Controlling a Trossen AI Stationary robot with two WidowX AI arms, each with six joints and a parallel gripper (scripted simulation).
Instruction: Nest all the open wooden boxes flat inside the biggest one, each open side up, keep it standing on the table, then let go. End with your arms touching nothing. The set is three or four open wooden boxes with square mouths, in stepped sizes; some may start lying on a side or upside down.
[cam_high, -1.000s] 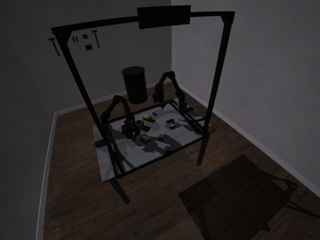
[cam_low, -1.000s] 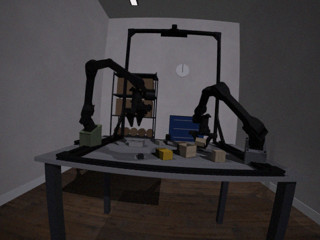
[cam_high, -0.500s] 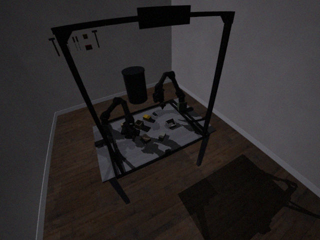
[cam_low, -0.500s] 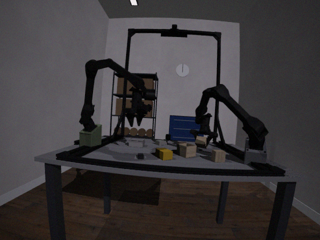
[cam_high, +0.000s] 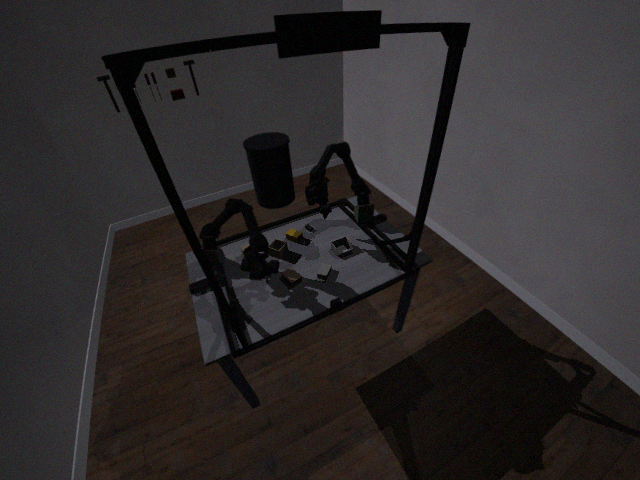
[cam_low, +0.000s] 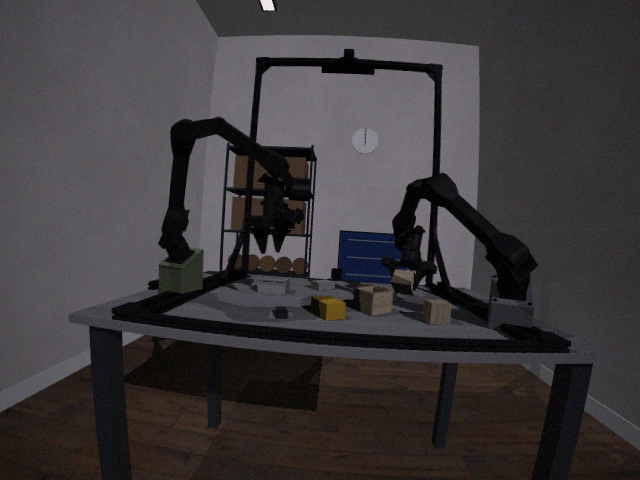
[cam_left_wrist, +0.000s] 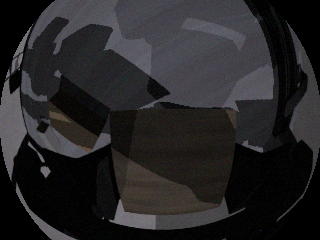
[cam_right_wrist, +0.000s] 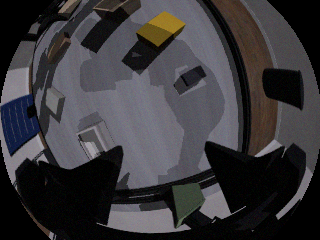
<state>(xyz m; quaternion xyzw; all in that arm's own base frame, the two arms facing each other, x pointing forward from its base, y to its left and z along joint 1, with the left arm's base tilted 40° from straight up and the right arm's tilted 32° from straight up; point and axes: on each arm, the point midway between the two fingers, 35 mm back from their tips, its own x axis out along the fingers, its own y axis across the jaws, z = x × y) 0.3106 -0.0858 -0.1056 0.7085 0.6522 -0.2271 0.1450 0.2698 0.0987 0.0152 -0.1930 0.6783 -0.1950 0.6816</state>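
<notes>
My left gripper is shut on a wooden box, held tilted above the table; its mouth is not clear. A larger open wooden box stands mouth up near the middle. A brown box lies beside my left gripper; its pose is unclear. A pale wooden box or block stands near the left arm, with no opening visible. My right gripper is open and empty, high above the table.
A yellow block and a small dark block lie near the open box. A pale square tray and a pale grey block lie farther off. A green block stands at the right arm's base.
</notes>
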